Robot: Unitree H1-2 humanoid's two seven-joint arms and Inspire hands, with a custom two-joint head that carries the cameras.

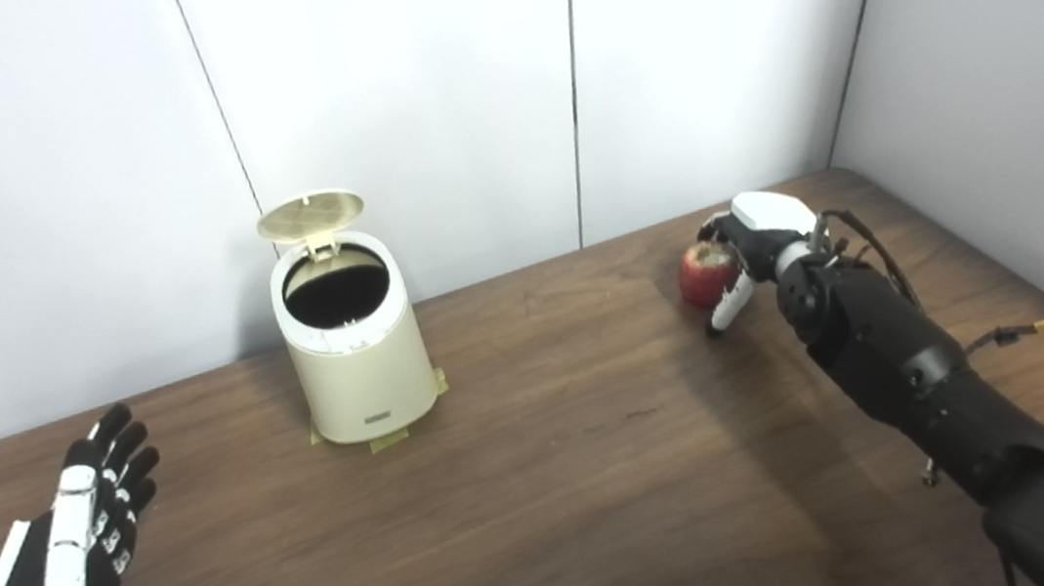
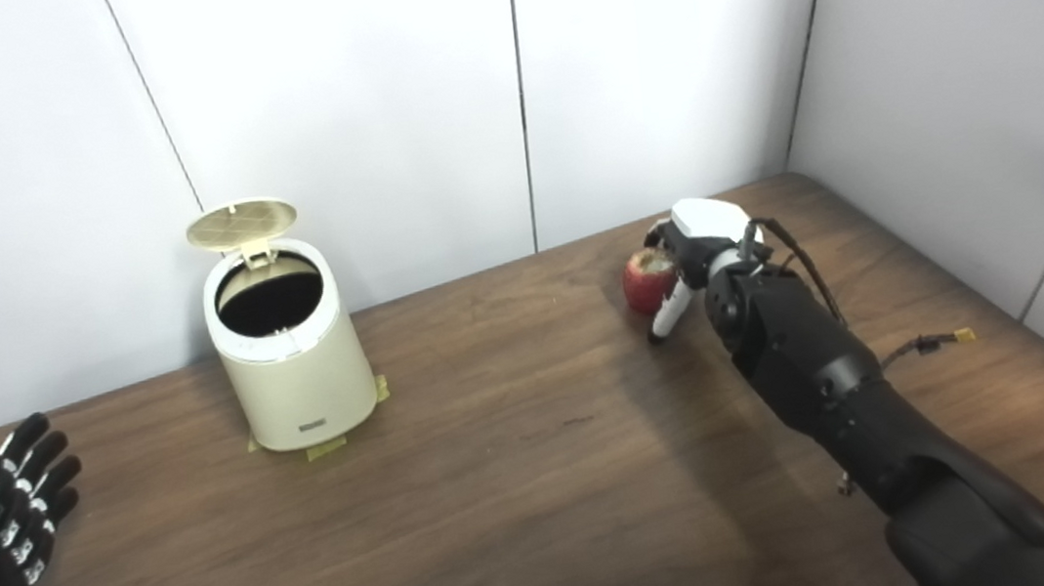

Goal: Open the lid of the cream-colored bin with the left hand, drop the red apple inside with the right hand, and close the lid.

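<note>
The cream-colored bin (image 1: 358, 361) stands on the wooden table (image 1: 554, 486) at the back left, its round lid (image 1: 310, 215) flipped up and the dark inside showing. My left hand (image 1: 70, 551) is open and empty, raised at the front left, well apart from the bin. The red apple (image 1: 705, 274) sits at the back right of the table. My right hand (image 1: 757, 242) is part open around it, fingers behind its top and the thumb down along its front right side. The apple looks to be at table level.
White wall panels close off the back and the right side of the table. Yellow tape tabs (image 1: 388, 440) mark the bin's base. A loose cable with a yellow connector (image 1: 1042, 328) hangs off my right forearm.
</note>
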